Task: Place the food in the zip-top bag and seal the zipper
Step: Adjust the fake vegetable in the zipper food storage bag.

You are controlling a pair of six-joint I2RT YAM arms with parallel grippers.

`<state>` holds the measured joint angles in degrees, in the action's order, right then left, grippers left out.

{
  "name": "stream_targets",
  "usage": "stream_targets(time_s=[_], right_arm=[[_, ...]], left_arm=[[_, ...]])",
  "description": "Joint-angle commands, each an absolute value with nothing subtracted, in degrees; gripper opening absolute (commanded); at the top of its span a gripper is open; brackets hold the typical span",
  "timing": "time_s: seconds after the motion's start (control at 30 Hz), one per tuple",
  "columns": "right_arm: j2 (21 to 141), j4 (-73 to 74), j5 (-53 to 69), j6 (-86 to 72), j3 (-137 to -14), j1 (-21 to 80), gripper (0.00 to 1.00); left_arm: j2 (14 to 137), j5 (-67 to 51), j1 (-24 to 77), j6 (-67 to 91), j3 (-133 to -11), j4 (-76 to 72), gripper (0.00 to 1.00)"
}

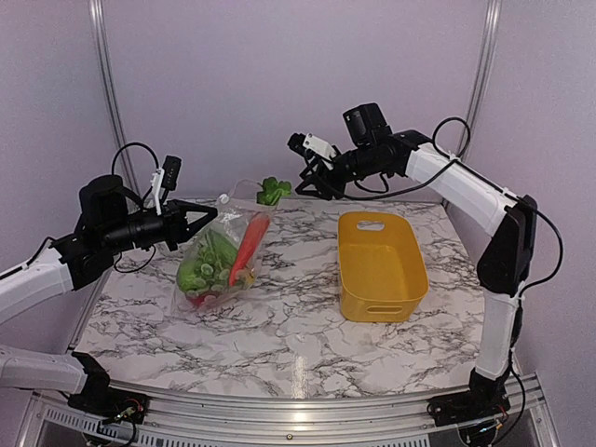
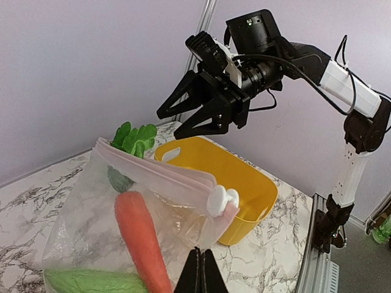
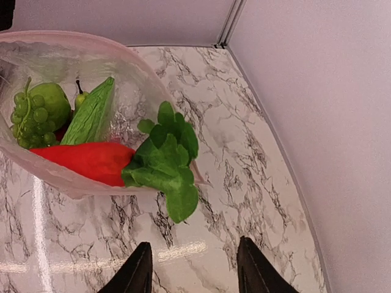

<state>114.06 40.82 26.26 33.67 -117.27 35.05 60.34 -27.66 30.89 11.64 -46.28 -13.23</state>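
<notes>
- The large, clear, crinkly zip-top bag (image 1: 223,223) lies slanted on the marble-patterned counter (image 1: 279,326), with its mouth end lifted toward the back wall. Inside it are an orange-red toy carrot (image 1: 250,244), a bunch of green grapes (image 3: 32,113), a green pear (image 3: 54,102) and a ribbed green leafy piece (image 3: 91,117).
- The carrot's leafy green top (image 3: 165,157) pokes out past the mouth. It crosses the line of the thin zipper strip (image 2: 156,170), which ends in a white round tab (image 2: 223,200).
- The left claw (image 2: 200,262) is pinched fully together, apparently on the bag's upper edge near that tab. The contact sits at the frame's edge, so this hold is a judgement.
- The right claw (image 3: 197,265) hovers above the mouth, partly spread, with nothing in it.
- The step in hand appears to be tucking the leaves in before closing.
- To do this well, the right claw should press the leafy top inward, below the strip, while the left claw holds the edge taut.
- Leaves caught in the zipper would likely stop it from sealing.
- The yellow plastic basket (image 1: 382,270) stands to the right, apart from the bag.
</notes>
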Motion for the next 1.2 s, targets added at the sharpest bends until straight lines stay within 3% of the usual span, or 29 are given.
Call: stream_targets(time_s=[0.0,0.3,0.63,0.73,0.8,0.97,1.17], right_arm=[[114.10,46.06,30.75,35.67,-122.52,36.90,0.48],[112.94,39.50,22.78,35.27,-119.47,41.91,0.44],[118.12,37.92,15.63,33.18,-122.27,42.36,0.55],[118.84,37.38,15.15,33.18,-122.55,42.37,0.55],[119.51,38.03,16.18,33.00,-123.25,42.37,0.47],[119.05,40.07,20.57,31.93,-124.54,42.52,0.03],[115.82,42.53,25.05,34.62,-123.77,44.96,0.00]], left_arm=[[57.48,-29.22,30.83,12.70,-43.89,-12.83,0.00],[56.17,-30.26,30.85,13.14,-43.75,-10.86,0.00],[55.41,-30.45,30.85,13.69,-43.38,-10.46,0.00],[55.62,-30.71,30.85,13.90,-43.37,-10.83,0.00],[55.84,-30.63,30.87,13.94,-43.40,-10.98,0.00],[56.40,-30.49,30.94,14.02,-42.90,-11.37,0.00],[56.49,-29.60,30.93,14.43,-42.41,-11.78,0.00]])
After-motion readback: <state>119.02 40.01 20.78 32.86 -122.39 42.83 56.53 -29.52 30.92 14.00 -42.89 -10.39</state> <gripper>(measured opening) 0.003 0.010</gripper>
